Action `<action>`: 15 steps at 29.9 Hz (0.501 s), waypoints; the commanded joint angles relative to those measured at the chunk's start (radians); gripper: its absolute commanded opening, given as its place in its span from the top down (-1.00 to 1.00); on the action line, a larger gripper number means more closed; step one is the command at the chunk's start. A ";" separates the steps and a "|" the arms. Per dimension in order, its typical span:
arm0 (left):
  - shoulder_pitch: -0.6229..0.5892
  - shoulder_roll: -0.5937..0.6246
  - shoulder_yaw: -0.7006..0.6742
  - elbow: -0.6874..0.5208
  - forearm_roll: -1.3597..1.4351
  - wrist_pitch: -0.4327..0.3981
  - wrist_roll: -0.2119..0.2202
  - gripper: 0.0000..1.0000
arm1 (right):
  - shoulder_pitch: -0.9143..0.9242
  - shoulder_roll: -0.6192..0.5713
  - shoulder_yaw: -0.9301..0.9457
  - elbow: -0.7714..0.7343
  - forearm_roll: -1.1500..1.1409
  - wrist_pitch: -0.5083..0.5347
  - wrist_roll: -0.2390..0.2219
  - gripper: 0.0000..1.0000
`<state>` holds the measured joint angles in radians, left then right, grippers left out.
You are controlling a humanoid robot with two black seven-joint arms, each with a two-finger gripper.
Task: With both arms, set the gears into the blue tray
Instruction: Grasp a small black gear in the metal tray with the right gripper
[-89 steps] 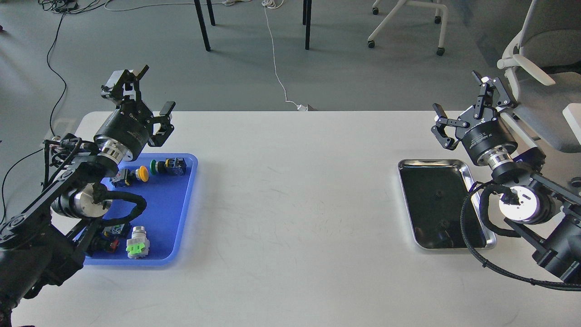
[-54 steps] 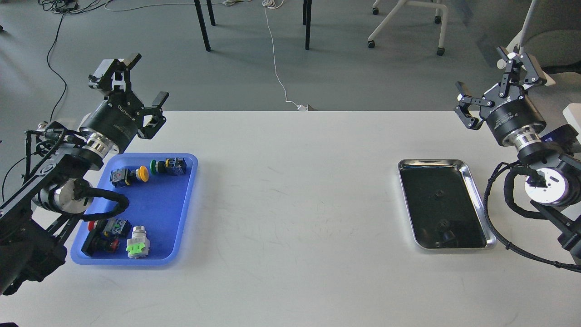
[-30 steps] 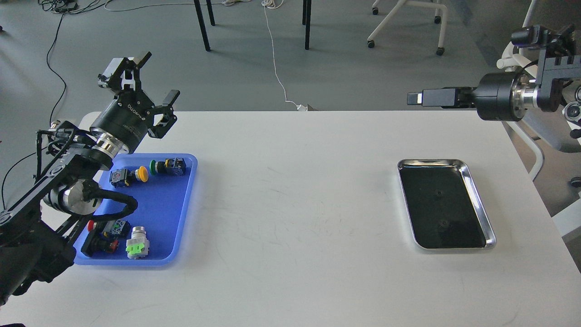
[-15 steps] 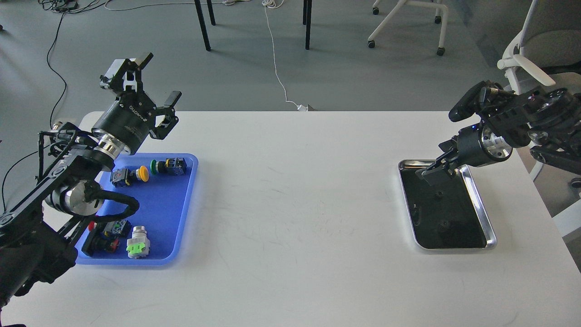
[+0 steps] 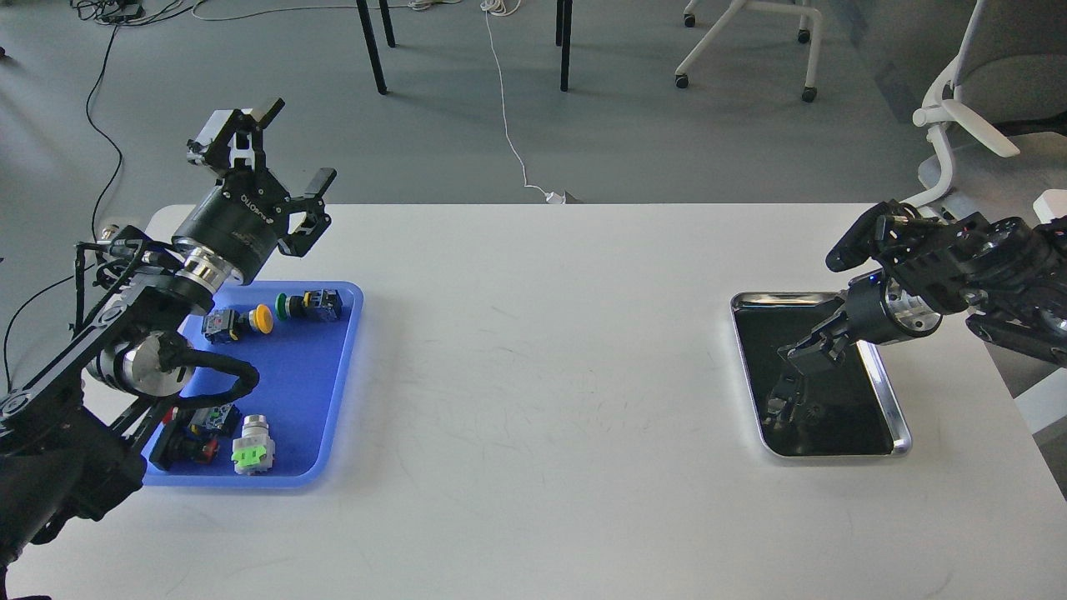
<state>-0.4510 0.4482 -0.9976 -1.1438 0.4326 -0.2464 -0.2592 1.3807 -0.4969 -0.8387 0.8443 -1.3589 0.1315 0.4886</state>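
The blue tray point(image 5: 304, 379) lies at the table's left and holds several colourful push-button switches point(image 5: 263, 317). My left gripper point(image 5: 298, 143) hovers above the tray's far edge, open and empty. At the right, my right gripper point(image 5: 807, 353) points down and left into the silver tray point(image 5: 836, 455), its tip just over the dark mirror bottom. Its fingers merge into one dark shape, so I cannot tell whether they are open or shut. I see only the gripper tip and its reflection on the tray bottom.
The white table point(image 5: 550, 367) spreads between the two trays. A white office chair point(image 5: 967, 125) stands past the table's right far corner. Black table legs and cables are on the floor behind.
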 commanded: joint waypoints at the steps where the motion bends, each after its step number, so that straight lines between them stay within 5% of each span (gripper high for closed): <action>1: 0.000 -0.002 0.000 -0.001 0.000 -0.001 0.000 -0.96 | -0.015 0.000 0.000 -0.007 0.037 0.000 0.000 -0.57; 15: 0.002 -0.003 0.000 -0.001 0.000 -0.001 0.000 -0.96 | -0.078 0.001 0.003 -0.082 0.037 -0.001 0.000 -0.48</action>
<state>-0.4495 0.4449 -0.9965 -1.1428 0.4326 -0.2470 -0.2592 1.3081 -0.4954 -0.8375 0.7765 -1.3222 0.1304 0.4886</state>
